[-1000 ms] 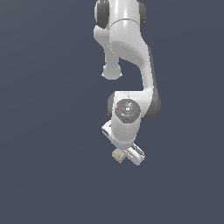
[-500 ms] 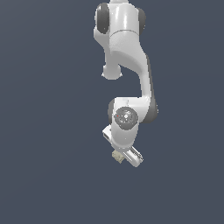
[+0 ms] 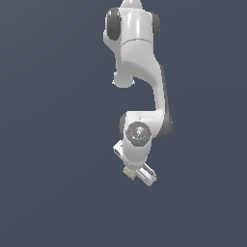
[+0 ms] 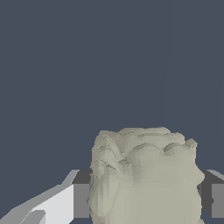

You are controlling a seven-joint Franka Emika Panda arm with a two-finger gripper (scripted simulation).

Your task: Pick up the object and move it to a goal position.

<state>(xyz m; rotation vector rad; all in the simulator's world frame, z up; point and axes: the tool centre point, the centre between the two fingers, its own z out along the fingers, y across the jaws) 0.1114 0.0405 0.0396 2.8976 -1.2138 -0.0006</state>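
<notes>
In the exterior view the white arm hangs down from the top, and its gripper [image 3: 131, 173] sits low in the picture, slightly right of centre. A small beige object [image 3: 129, 172] pokes out from under the white hand, held between the fingers. Up close in the wrist view, the object [image 4: 144, 175] is a lumpy, mottled beige block. One dark finger pad [image 4: 81, 199] presses on one flank and the other pad [image 4: 210, 197] on the opposite flank. The gripper [image 4: 146, 199] is shut on it.
Around the arm there is only a flat dark grey-blue background in both views. No other objects, edges or containers show.
The arm's upper links have shifted slightly. The hand with the beige object has sunk a little in the exterior view and stays shut on it.
</notes>
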